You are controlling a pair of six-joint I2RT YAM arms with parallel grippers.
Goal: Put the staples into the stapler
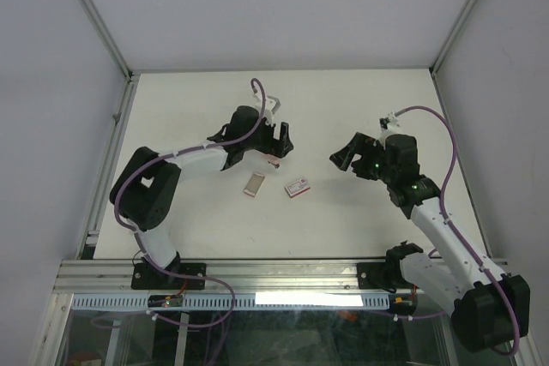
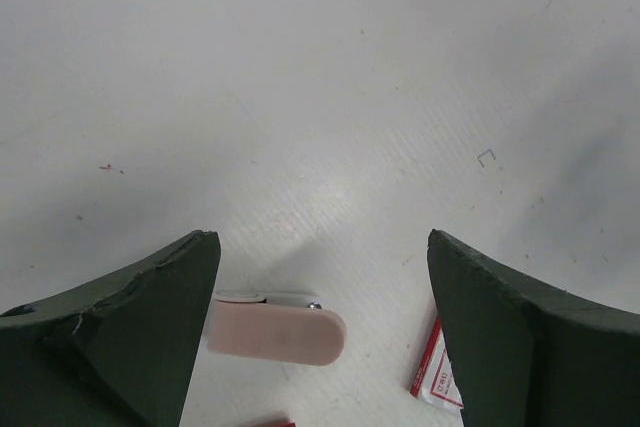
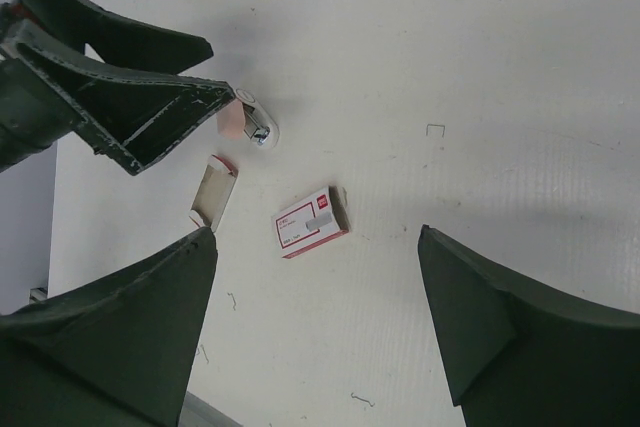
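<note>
The stapler point(image 2: 275, 332) is a small pink and white bar lying flat between the open fingers of my left gripper point(image 2: 320, 242), close to the left finger and below the tips. In the top view the left gripper point(image 1: 279, 139) hovers just over the stapler point(image 1: 274, 162). The staples point(image 1: 255, 183) are a flat grey rectangle with a pale rim, lying in front of the stapler. In the right wrist view the staples point(image 3: 212, 192) show as an open tray. My right gripper point(image 1: 345, 159) is open and empty, to the right of them, above the table point(image 3: 315, 237).
A red-and-white box point(image 1: 297, 186) lies right of the staples; it also shows in the right wrist view point(image 3: 312, 222) and its corner in the left wrist view point(image 2: 437, 377). Loose single staples point(image 2: 486, 156) lie scattered on the white table point(image 1: 360, 220). Metal frame posts border the table.
</note>
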